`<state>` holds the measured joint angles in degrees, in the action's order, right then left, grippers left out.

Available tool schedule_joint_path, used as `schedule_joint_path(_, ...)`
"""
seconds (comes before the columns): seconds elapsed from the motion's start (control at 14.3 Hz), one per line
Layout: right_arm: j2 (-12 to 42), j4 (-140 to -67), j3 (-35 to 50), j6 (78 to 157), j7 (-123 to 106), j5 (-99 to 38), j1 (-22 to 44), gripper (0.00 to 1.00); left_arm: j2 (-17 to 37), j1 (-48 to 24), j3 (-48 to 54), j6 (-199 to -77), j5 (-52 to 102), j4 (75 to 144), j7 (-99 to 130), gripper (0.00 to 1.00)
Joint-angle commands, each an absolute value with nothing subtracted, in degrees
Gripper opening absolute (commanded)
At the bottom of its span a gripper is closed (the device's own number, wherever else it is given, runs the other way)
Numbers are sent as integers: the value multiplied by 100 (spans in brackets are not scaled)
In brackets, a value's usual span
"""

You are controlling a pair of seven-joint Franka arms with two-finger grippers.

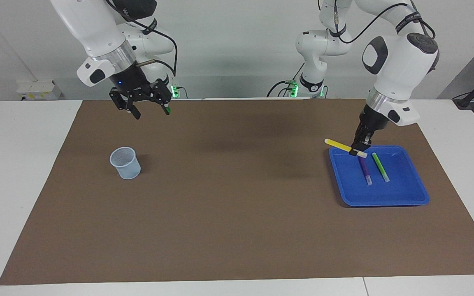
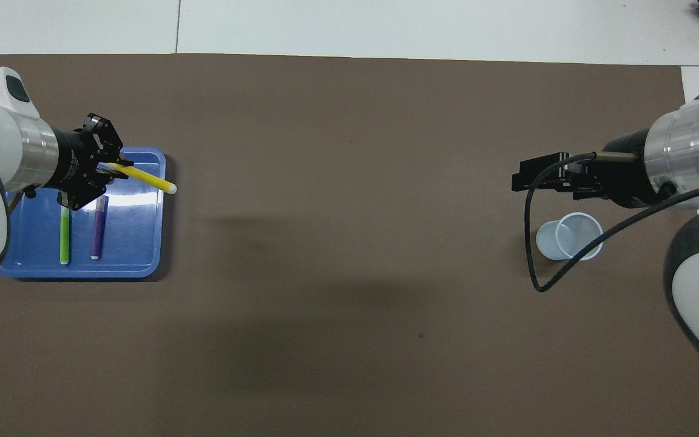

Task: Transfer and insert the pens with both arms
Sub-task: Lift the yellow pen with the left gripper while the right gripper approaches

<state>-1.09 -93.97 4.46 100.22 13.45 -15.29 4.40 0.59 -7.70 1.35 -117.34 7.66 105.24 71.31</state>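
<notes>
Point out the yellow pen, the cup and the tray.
yellow pen [image 1: 338, 144]: facing view, middle of its yellow barrel.
cup [image 1: 126, 165]: facing view, its side wall.
tray [image 1: 385, 201]: facing view, the rim farthest from the robots.

Three pens [image 1: 342, 146], one tray [image 1: 401, 193], one cup [image 1: 126, 163], two arms [image 1: 397, 61].

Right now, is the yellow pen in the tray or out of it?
Out. The left gripper is shut on the yellow pen, holding it above the blue tray, where the purple pen and green pen lie.
</notes>
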Motion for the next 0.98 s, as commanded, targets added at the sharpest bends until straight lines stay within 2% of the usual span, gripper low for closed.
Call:
schedule_joint_path(0.0, -193, -9650, 457, 10361, 1817, -1837, 544, 100, -167, -1045, 70, -11593, 1229, 10564, 7856, 0)
schedule_joint_path(0.49, -176, -9773, 457, 10977, 3057, -2522, 1001, 100, -378, -1511, 149, -11443, 2038, 10652, 8682, 0)
schedule_joint_path(0.91, -132, -10063, 457, 12276, 4612, -3295, 1616, 100, -475, -2082, 149, -11487, 2109, 10679, 9535, 0)
